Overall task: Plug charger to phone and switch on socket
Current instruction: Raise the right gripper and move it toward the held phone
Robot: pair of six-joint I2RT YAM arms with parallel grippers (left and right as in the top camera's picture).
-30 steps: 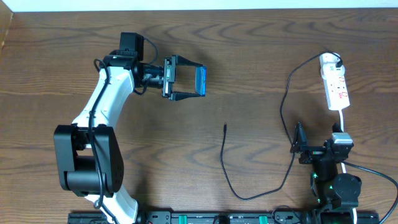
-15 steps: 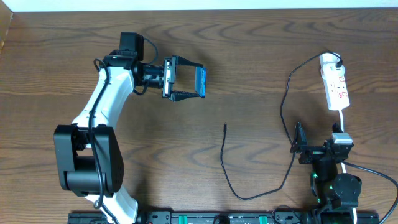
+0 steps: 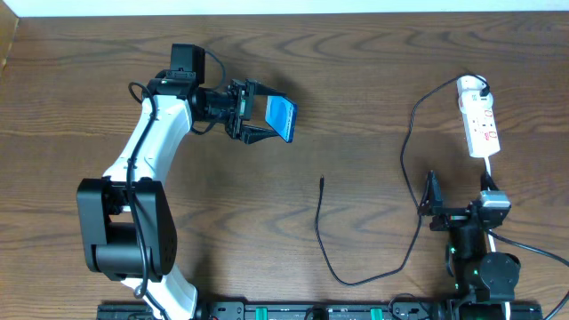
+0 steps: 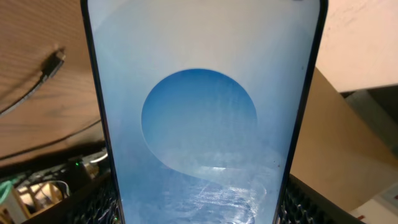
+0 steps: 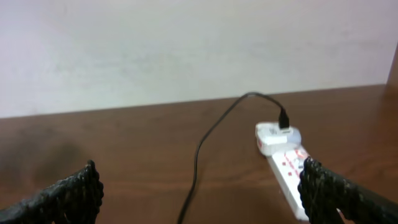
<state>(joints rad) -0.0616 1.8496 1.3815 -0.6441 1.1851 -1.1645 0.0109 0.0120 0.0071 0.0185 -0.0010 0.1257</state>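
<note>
Judging from how things lay, the task was barely begun: the left gripper (image 3: 271, 116) grasped the phone (image 3: 282, 118) by its edges and held it tilted, clear of the table (image 3: 373, 71), toward the far left-centre. The small connector tip of the charger (image 3: 321, 184) lay loose mid-table, well apart from the phone and not yet plugged in. The cable's other end appeared already seated at the far end of the socket (image 3: 481, 124) on the far right. Whether the socket was switched on could not be told, and the right gripper (image 3: 433, 206) hung spread wide and empty near the right front, so both steps seemingly remained.
</note>
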